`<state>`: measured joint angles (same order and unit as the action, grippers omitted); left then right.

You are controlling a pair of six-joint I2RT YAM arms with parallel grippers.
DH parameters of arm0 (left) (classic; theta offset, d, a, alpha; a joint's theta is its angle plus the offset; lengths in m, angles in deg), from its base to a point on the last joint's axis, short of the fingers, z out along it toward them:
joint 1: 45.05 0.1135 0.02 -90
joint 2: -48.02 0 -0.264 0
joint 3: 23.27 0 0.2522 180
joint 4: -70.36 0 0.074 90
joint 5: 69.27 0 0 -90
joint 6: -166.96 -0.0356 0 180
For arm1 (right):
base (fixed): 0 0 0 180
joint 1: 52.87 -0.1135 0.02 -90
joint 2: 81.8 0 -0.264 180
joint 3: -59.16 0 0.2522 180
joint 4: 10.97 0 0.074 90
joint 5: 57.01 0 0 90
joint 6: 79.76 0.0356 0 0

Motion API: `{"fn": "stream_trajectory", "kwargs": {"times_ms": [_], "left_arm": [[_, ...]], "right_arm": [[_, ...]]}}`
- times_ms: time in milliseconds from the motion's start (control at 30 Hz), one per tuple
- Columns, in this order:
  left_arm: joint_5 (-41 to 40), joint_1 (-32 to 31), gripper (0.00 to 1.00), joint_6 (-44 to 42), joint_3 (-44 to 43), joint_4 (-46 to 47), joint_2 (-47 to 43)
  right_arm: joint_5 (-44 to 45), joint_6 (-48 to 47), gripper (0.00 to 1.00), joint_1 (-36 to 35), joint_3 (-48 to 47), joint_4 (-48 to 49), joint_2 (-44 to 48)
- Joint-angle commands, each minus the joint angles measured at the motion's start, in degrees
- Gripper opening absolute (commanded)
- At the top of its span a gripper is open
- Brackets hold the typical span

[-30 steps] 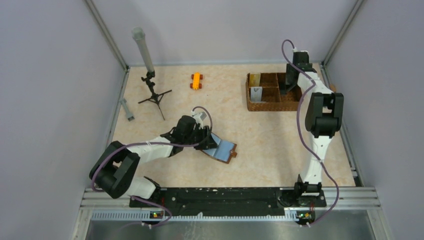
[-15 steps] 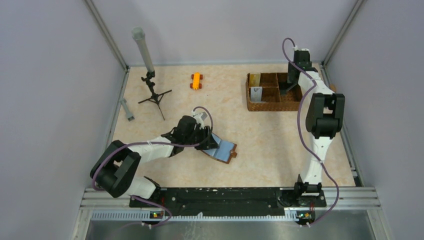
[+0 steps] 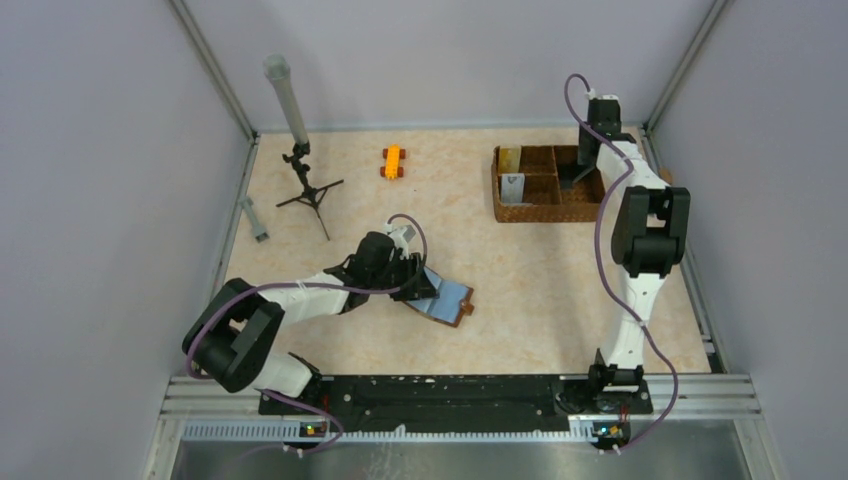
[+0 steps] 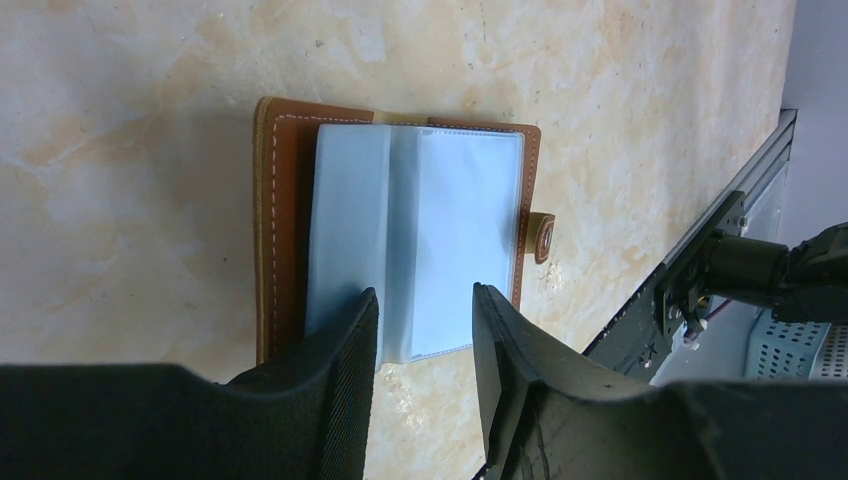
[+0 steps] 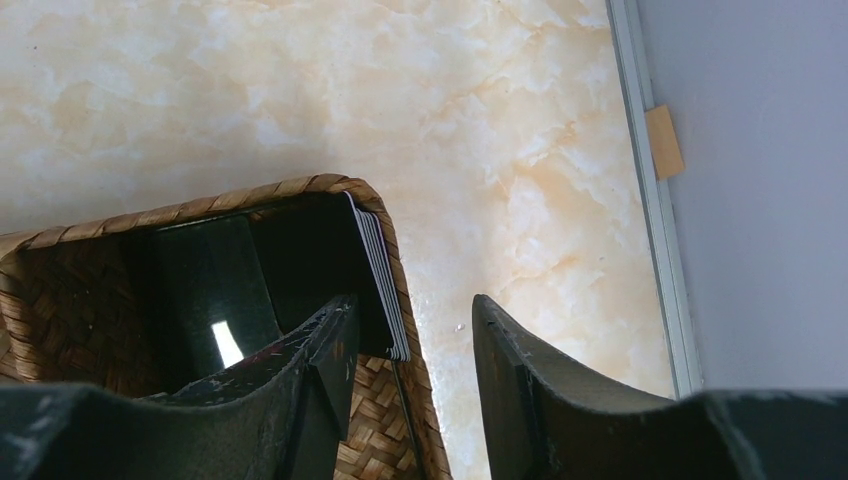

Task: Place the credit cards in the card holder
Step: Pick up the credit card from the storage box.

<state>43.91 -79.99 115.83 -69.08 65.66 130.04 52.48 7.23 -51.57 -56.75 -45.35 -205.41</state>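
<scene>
The card holder lies open on the table, brown leather with blue pockets facing up. My left gripper stands open over its near edge; one finger overlaps the blue pocket, and nothing is clamped. My right gripper is down at the woven basket's right compartment, open. One finger is inside and one outside, astride the wall and a stack of dark credit cards leaning on it. Another black card stands deeper in. A gold card and a silver card stand in the left compartments.
An orange toy car sits at the back centre. A black tripod holding a grey tube stands at the back left, with a small grey bar near the left wall. The basket is close to the right rail.
The right gripper's jaws have narrowed around the basket wall and the cards. The left arm and the card holder have not moved.
</scene>
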Motion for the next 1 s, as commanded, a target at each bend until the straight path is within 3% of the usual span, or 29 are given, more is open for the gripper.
{"fn": "stream_trajectory", "kwargs": {"times_ms": [0,300,967], "left_arm": [[0.8,-0.3,0.43,0.0,-1.7,2.6,0.1],[1.0,-0.7,0.43,0.1,-1.8,3.0,0.5],[1.0,-0.8,0.43,0.2,-2.2,2.6,0.2]], "right_arm": [[2.0,-0.9,0.46,0.4,-2.9,1.1,3.8],[1.4,-1.0,0.32,0.4,-3.2,0.7,3.8],[-0.3,-0.3,0.15,0.3,-2.8,0.9,5.2]]}}
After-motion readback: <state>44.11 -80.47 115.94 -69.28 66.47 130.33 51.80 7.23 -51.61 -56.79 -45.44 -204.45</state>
